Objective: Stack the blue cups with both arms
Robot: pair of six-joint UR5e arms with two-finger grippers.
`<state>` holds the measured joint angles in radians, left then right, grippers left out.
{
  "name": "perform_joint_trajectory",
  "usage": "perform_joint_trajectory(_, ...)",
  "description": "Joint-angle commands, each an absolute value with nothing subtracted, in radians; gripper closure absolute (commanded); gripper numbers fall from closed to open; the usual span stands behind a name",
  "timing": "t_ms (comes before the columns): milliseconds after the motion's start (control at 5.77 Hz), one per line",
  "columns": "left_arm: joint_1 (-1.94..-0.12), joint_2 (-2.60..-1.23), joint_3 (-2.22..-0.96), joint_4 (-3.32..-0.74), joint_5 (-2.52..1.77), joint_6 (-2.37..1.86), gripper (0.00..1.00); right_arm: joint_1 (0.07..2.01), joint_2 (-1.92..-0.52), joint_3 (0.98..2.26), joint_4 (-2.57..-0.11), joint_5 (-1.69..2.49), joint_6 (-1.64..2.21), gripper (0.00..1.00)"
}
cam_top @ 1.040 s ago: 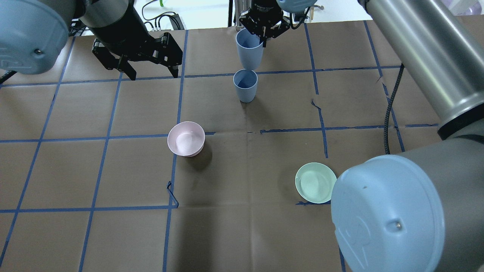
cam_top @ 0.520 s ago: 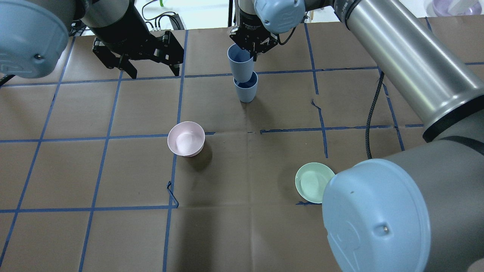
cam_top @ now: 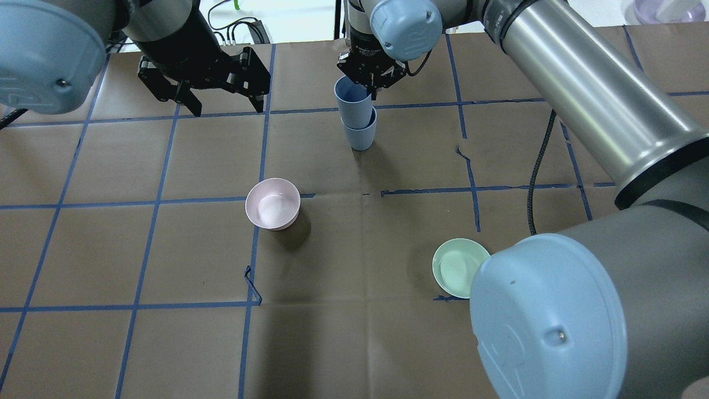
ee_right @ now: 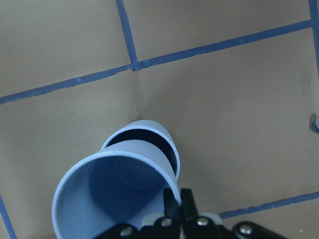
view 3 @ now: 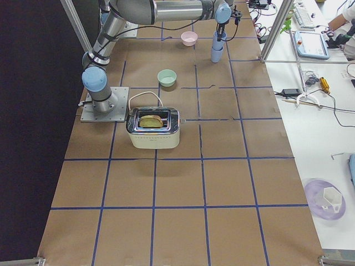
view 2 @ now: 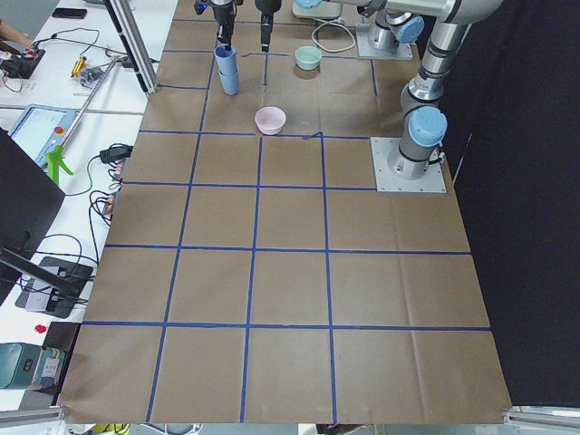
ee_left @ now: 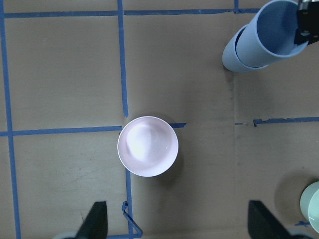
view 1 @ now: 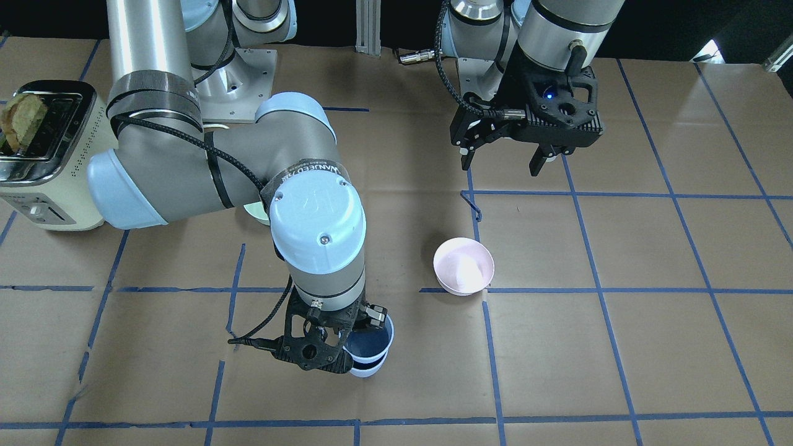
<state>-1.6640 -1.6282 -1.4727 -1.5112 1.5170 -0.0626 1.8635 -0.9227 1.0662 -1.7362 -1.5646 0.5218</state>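
"Green bowl [cam_top: 455,270] sat closest, at 5 o'clock from the middle of the table [cam_top: 354,249]. Where was the pink bowl [cam_top: 272,203]?"

"At 9 o'clock. Farther off, at 12 o'clock, the top blue cup [cam_top: 352,102] sat partway inside the bottom blue cup [cam_top: 361,136], leaning a bit."

"And the hands?"

"The right gripper [cam_top: 370,90] pinched the top blue cup by its rim. The left gripper [cam_top: 226,109], at 11 o'clock, had its fingers spread wide."

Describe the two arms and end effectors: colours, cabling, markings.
The left arm and right arm are silver tubes with grey joints and pale blue caps. A black braided cable follows the right arm, and its black wrist band has white lettering. The left end effector and right end effector are black and two-fingered; the left shows a blue light.
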Motion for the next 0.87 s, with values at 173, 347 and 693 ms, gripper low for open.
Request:
perform_joint_trajectory(173, -1.663, -1.605, -1.477, -1.489, 1.519, -0.054, 0.01, 1.853, -0.928, 1.111, -1.804, -1.563, 0.517, 0.01)
perform_joint_trajectory(347, -1.661, -1.588, -1.482, -1.503, 1.544, -0.054, 0.01, 1.833, -0.942, 1.094, -1.799, -1.552, 0.515, 0.0)
perform_joint_trajectory(693, -1.66, -1.592, -1.497, -1.488, 1.542, -0.06, 0.01, 1.777, -1.046, 1.092, -1.732, -1.554, 0.456, 0.0)
